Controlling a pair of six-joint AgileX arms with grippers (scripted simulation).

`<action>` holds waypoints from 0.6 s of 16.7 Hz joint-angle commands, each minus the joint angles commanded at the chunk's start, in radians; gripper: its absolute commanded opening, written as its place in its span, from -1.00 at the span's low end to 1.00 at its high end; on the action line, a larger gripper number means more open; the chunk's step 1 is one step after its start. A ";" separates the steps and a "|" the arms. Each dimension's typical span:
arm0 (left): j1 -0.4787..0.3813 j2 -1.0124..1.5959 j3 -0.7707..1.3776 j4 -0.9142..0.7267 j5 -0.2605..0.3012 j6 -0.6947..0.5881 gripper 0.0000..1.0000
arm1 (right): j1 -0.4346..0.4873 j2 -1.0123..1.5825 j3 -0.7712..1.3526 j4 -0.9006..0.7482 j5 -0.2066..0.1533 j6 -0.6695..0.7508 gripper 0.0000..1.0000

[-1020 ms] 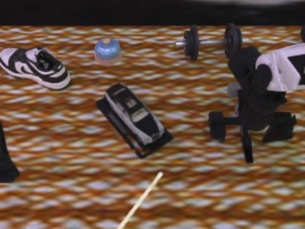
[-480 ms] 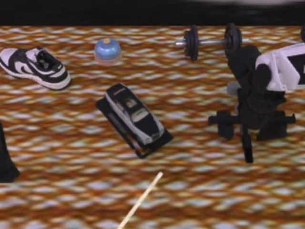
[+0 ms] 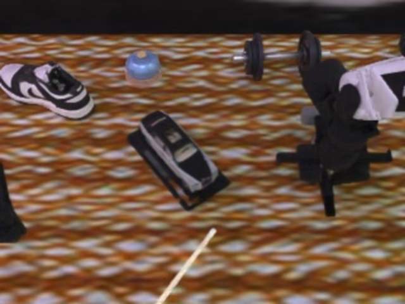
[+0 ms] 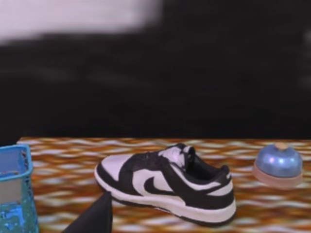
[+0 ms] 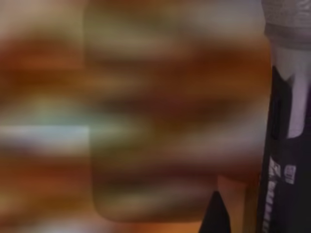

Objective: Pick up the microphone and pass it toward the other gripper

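Observation:
The microphone [image 3: 328,199] lies on the table at the right. Its black handle pokes out below my right gripper [image 3: 333,166] and its grey head [image 3: 309,116] shows beside the arm. The gripper hangs straight over the handle, one finger on each side with a narrow gap, and I see no firm grip. The right wrist view is blurred; it shows the microphone [image 5: 286,145] close by and one fingertip [image 5: 214,213]. My left gripper [image 3: 7,215] is parked at the table's left edge, apart from everything.
A toy car [image 3: 180,158] on a black base sits mid-table, with a thin wooden stick [image 3: 186,266] in front of it. A dumbbell [image 3: 281,56] lies behind the right arm. A sneaker [image 3: 47,88], a bell [image 3: 142,65] and a blue basket [image 4: 14,189] are at the left.
The right gripper's fingers have slid inward along their rail, from wide apart to close beside the microphone handle. The microphone and the left arm have not moved.

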 joint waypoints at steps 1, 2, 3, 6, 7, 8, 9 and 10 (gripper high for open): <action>0.000 0.000 0.000 0.000 0.000 0.000 1.00 | 0.000 0.000 0.000 0.000 0.000 0.000 -1.00; 0.000 0.000 0.000 0.000 0.000 0.000 1.00 | 0.001 -0.056 0.021 -0.024 0.016 -0.010 -1.00; 0.000 0.000 0.000 0.000 0.000 0.000 1.00 | 0.001 -0.056 0.021 -0.023 0.016 -0.011 -1.00; 0.000 0.000 0.000 0.000 0.000 0.000 1.00 | 0.003 -0.068 0.008 0.041 -0.005 -0.028 -1.00; 0.000 0.000 0.000 0.000 0.000 0.000 1.00 | 0.004 -0.075 0.000 0.083 -0.019 -0.037 -1.00; 0.000 0.000 0.000 0.000 0.000 0.000 1.00 | 0.005 -0.082 -0.010 0.135 -0.035 -0.049 -1.00; 0.000 0.000 0.000 0.000 0.000 0.000 1.00 | 0.005 -0.092 -0.023 0.195 -0.053 -0.062 -1.00; 0.000 0.000 0.000 0.000 0.000 0.000 1.00 | 0.005 -0.103 -0.039 0.261 -0.074 -0.077 -1.00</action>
